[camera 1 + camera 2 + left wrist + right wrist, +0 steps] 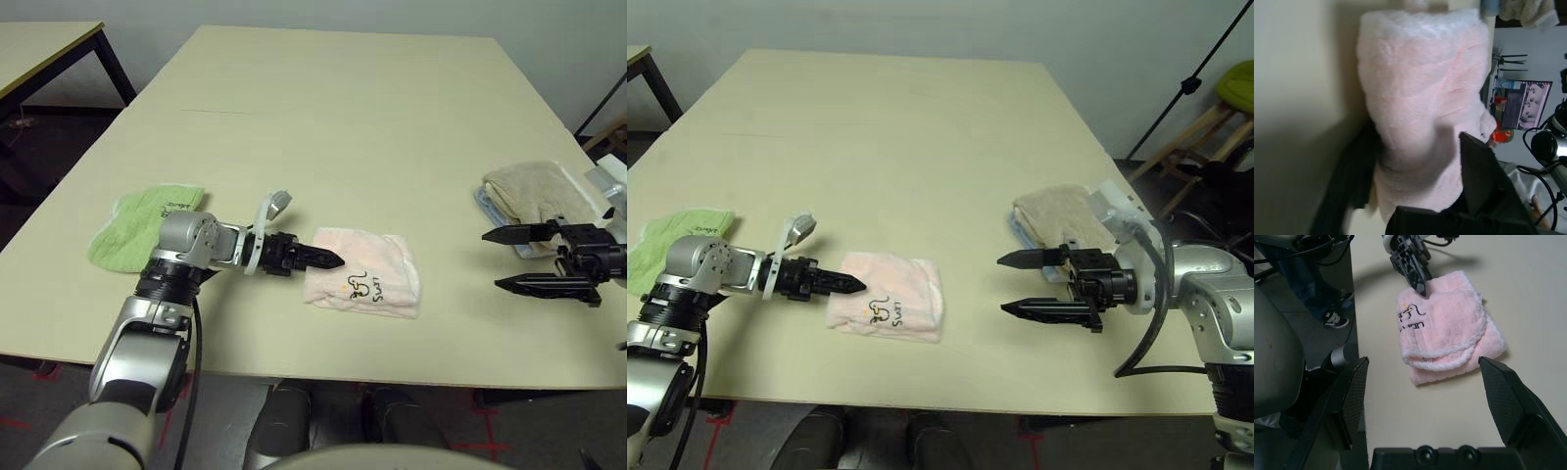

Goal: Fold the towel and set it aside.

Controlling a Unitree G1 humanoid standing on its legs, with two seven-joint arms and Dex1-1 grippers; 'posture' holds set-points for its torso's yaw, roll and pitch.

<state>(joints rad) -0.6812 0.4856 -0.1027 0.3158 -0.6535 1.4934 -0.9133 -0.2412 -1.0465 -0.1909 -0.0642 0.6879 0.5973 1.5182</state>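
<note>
Folded into a small thick square, the soft pale pink terry towel [364, 271] lies on the big pale wooden table [343, 117], close to the near edge and about in the middle. It has white corded trim around its edges and dark stitched letters with a little bird on the top flap, at the corner nearest the robot.

On the left side of the towel is the left gripper [328, 259], with two black fingers on a silver arm. Its tips lie at the towel's left edge, pointing across to the right and a bit down. In the left wrist view the pink towel [1420, 122] sits between the two black fingers [1484, 171], one on each side of the fluffy cloth. The fingers look partly closed around that edge, but I cannot tell if they are really squeezing it.

Over on the right, the right gripper [1014, 284] is up above the table, well apart from the towel, pointing left toward it. Its two black fingers are spread wide with nothing between them.

Behind the right gripper lies a folded beige-tan fluffy towel [1058, 217] near the right edge of the table. A small lime-green cloth [142, 225] with dark letters lies on the left side, just behind the left arm.
</note>
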